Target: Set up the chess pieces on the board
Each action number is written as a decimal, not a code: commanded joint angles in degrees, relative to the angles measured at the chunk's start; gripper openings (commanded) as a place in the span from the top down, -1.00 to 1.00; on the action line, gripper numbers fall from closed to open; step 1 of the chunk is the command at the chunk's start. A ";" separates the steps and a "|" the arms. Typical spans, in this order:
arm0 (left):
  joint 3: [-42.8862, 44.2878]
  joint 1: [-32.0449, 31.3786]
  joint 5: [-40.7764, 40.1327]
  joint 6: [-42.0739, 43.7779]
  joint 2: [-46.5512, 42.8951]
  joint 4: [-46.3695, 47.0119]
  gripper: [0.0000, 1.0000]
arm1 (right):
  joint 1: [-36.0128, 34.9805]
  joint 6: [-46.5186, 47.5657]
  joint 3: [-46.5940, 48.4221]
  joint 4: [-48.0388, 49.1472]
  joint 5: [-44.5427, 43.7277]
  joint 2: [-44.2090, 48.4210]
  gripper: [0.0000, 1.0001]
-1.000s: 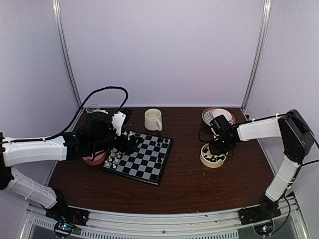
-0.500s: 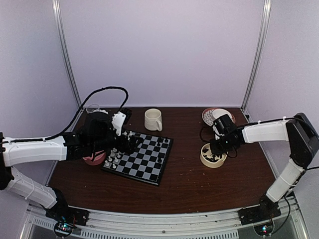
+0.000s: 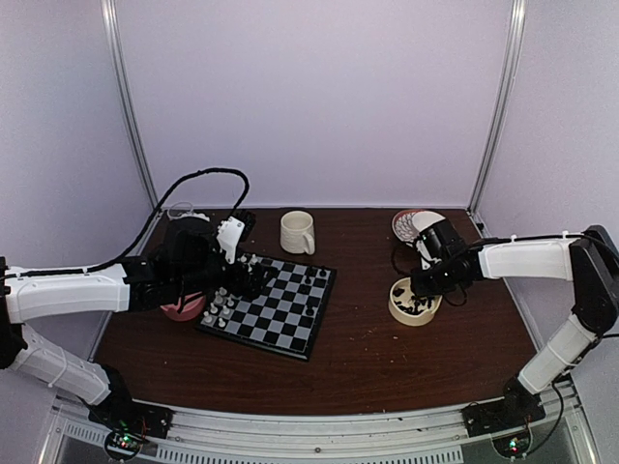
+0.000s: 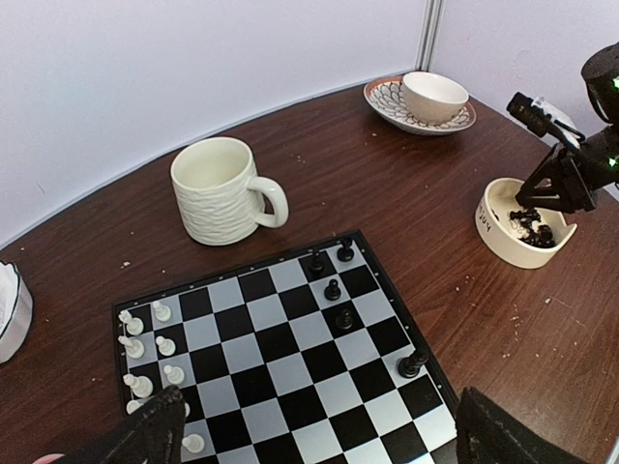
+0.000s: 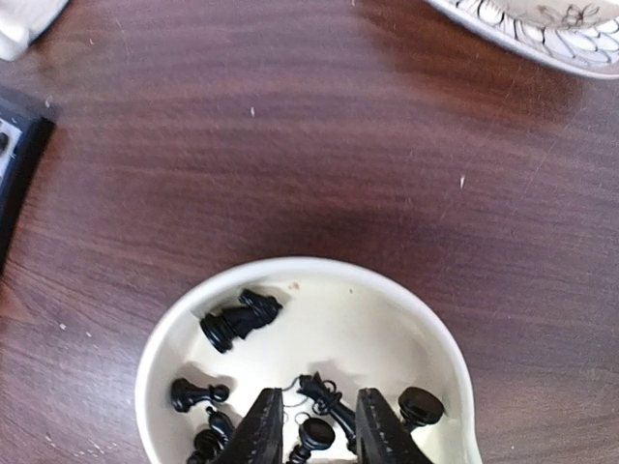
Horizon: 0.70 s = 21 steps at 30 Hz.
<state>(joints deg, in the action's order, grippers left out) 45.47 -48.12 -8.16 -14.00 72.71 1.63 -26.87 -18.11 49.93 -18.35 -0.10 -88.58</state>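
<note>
The board (image 3: pixel 290 324) lies left of centre. White chess pieces (image 4: pixel 145 348) stand along its left rows and a few black ones (image 4: pixel 334 288) near its far right corner. My left gripper (image 3: pixel 253 280) hovers over the board's left half, open and empty, its fingertips (image 4: pixel 145 440) wide apart in the left wrist view. My right gripper (image 3: pixel 418 290) is down in a cream bowl (image 5: pixel 169 329) of loose black pieces (image 5: pixel 237 319). Its fingers (image 5: pixel 256 430) are slightly apart, either side of a lying black piece (image 5: pixel 334 401) and a pawn (image 5: pixel 314 435), neither visibly clamped.
A cream mug (image 3: pixel 297 232) stands behind the board. A patterned saucer with a small cup (image 3: pixel 418 224) sits at the back right. A pink bowl (image 3: pixel 182 309) lies under the left arm and a clear glass dish (image 3: pixel 181 209) at the back left.
The right arm has stretched out, its wrist swinging right and back while its gripper stays over the cream bowl. The left arm has not moved.
</note>
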 commanded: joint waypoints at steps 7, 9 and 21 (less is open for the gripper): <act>1.91 -0.38 -0.19 0.73 0.10 0.49 -0.95 | 0.24 1.77 3.47 -6.06 -0.60 -6.09 0.42; 1.90 -0.40 -0.19 0.67 0.00 0.40 -0.94 | 0.24 1.84 3.98 -6.06 -0.66 -7.35 0.44; 1.90 -0.49 -0.10 0.57 -0.09 0.39 -0.95 | 0.24 1.47 4.41 -4.60 -0.77 -7.94 0.71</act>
<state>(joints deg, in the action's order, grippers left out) 45.56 -48.12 -8.16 -14.00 72.71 1.50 -26.87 -16.49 54.43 -22.70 -0.08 -97.21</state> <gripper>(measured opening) 0.973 0.170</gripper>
